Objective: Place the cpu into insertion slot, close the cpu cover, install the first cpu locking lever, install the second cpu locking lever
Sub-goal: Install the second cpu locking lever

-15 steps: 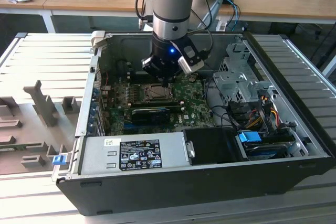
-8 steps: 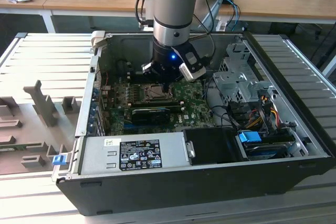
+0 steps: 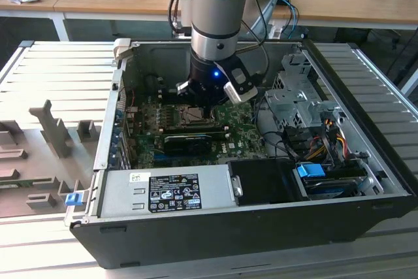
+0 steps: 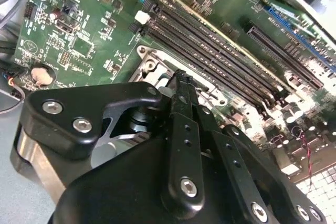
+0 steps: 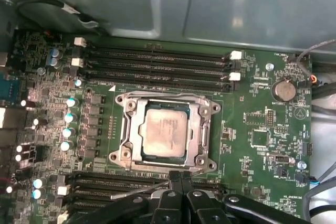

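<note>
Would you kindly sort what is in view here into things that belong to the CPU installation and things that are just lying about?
Belonging to the job:
- cpu, seated in the insertion slot
- cpu cover, down around the chip
- gripper, fingers together at the socket's edge

Just lying about:
- memory slots
- coin battery
- power supply
- blue clip

the exterior view looks from outside and above, down at an angle into the open computer case [image 3: 366,181], with the arm [image 3: 219,11] coming in from the far side and desks behind. the first wrist view looks almost straight down, close over the motherboard [image 5: 257,129], the hand [image 5: 181,182] at its edge. the second wrist view sits lower and closer, looking slantwise past the hand [image 4: 181,85] across the motherboard [image 4: 79,30]. both wrist views share the cpu cover [image 5: 131,129] [image 4: 144,59] and the memory slots [image 5: 157,66] [image 4: 220,61].
</note>
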Robot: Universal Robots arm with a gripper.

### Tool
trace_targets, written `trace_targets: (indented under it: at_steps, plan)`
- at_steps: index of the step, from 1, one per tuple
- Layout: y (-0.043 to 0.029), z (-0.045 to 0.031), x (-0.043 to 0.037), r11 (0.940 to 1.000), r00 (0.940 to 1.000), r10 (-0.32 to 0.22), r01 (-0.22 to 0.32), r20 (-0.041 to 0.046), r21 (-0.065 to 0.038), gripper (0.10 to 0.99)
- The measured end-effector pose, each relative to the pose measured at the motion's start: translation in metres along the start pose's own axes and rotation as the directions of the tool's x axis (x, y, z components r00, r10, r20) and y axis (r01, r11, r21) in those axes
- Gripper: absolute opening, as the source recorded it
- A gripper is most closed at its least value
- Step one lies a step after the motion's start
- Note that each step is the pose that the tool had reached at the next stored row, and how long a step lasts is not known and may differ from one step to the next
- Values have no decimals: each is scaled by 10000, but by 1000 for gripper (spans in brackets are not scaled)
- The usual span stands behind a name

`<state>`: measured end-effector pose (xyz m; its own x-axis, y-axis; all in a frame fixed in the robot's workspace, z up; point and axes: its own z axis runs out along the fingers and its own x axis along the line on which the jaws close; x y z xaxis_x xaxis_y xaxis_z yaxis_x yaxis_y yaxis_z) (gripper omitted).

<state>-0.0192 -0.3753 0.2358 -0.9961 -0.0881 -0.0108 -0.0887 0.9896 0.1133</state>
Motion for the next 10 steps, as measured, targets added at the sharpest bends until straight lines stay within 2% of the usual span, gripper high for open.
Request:
trace_targets:
  at_steps: [3, 4, 5, 8, 10]
  plan:
    - [-21, 9, 4, 10000, 10000, 5, -5, -24, -7, 106]
    - [-35, 14, 36, 10000, 10000, 3, -3, -26, -14, 106]
    - [-50, 19, 99, 10000, 10000, 2, -2, -24, -35, 106]
    - [-44, 34, 356, 9999, 10000, 3, -3, -18, -106, 106]
    - [-42, 49, 422, 9999, 10000, -4, 4, -15, -141, 106]
